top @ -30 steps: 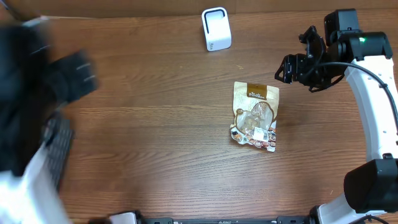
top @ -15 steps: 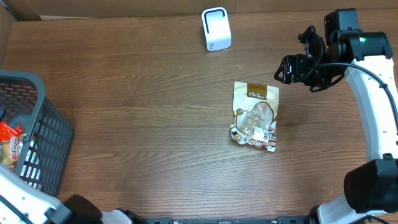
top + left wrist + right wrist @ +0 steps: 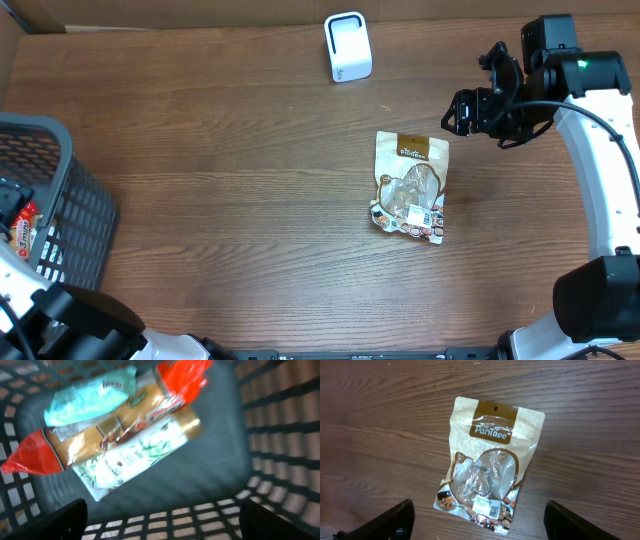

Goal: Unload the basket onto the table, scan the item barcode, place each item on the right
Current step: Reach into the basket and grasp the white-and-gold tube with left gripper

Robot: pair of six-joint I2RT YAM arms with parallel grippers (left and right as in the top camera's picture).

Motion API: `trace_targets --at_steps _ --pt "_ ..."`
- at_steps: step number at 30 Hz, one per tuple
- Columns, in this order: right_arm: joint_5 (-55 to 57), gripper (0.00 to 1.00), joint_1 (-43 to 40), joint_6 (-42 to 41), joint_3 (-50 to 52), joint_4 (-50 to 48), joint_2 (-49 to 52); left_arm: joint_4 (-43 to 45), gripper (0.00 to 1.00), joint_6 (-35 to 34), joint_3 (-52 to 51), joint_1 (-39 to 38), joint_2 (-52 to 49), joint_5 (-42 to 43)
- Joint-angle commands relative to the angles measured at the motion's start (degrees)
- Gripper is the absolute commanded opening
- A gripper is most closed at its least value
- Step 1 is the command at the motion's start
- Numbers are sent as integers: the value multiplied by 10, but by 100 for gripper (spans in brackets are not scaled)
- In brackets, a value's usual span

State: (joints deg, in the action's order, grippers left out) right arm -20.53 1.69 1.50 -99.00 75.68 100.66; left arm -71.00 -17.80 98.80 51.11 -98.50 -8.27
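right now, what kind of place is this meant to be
Probably a mock shop checkout: a white barcode scanner on the wooden table, a PanTree snack pouch nearby, and a dark basket holding packaged groceries.

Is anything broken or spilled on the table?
Nothing stands out. The snack pouch lies flat and whole on the table, only slightly tilted. The white scanner stands upright at the far edge. The packets in the basket are jumbled, but none look torn.
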Motion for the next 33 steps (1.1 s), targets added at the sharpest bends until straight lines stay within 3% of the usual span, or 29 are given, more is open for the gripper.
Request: trace_targets --at_steps 1,3,5,14,24,33 --pt "0 84 2 3 -3 -3 -3 77 89 66 -88 3 -2 -45" --pt "0 83 2 3 -3 -3 -3 133 90 118 -119 3 -2 -24" --pt "0 83 2 3 -3 -3 -3 186 100 188 -149 3 -2 12" --pt "0 83 2 3 -3 -3 -3 325 100 365 -287 -3 -5 40" --pt "0 83 2 3 -3 1 -3 430 100 379 -350 -2 -6 34" --pt "0 83 2 3 -3 -5 -3 431 87 384 -365 -2 -53 41"
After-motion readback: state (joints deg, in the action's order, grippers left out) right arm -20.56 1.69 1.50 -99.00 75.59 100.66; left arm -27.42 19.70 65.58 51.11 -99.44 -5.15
